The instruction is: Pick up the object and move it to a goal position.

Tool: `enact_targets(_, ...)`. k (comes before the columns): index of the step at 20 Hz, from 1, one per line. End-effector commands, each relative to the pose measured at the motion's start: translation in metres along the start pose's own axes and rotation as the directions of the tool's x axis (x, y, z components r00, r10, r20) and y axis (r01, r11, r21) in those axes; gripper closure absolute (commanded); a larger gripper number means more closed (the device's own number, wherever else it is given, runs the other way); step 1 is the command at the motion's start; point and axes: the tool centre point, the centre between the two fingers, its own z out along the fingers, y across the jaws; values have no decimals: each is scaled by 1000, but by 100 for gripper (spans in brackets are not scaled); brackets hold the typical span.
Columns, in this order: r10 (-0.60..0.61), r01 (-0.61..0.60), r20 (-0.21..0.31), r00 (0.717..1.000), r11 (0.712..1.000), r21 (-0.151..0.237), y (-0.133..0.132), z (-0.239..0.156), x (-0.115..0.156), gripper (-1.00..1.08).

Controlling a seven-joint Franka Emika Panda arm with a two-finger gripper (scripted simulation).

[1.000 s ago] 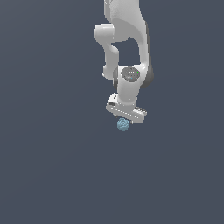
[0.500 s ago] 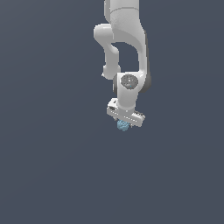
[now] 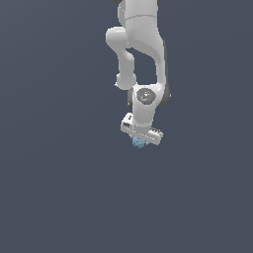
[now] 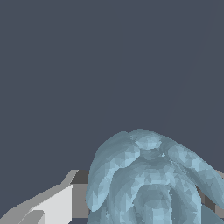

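Note:
The object (image 3: 138,143) is a tiny light-blue bumpy lump that peeks out just under the white hand in the exterior view. My gripper (image 3: 139,142) hangs straight down from the white arm and sits over the object, hiding only the top of it. In the wrist view the object (image 4: 148,179) fills the space between my gripper's (image 4: 146,199) jaws. One white finger with a dark pad (image 4: 79,192) lies against one side of it, and the other pad shows at the frame edge on the far side. The jaws look closed onto the lump.
Only a plain dark grey-blue ground surrounds the arm in both views. No other objects, containers or edges show. No goal marker is visible.
The hand has come down a little onto the object, which now shows less under it. The object has stayed in place.

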Motion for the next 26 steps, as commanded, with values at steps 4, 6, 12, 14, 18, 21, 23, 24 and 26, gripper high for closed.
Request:
enact_targets(4, 1, -1, 0, 1000, 1000, -1, 1, 1, 0, 108)
enact_targets(6, 1, -1, 0, 1000, 1000, -1, 1, 1, 0, 108)
enact_targets(12, 0, 0, 0, 1000, 1000, 0, 0, -3, 6, 108)
enact_targets(14, 0, 0, 0, 1000, 1000, 0, -1, -6, 11, 108)
enact_targets(18, 0, 0, 0, 1000, 1000, 0, -1, -15, 27, 108)
enact_targets(21, 0, 0, 0, 1000, 1000, 0, -2, -24, 42, 108)
enact_targets(23, 0, 0, 0, 1000, 1000, 0, -3, -31, 54, 108)
enact_targets(24, 0, 0, 0, 1000, 1000, 0, -3, -34, 60, 108)
enact_targets(26, 0, 0, 0, 1000, 1000, 0, -4, -42, 74, 108)
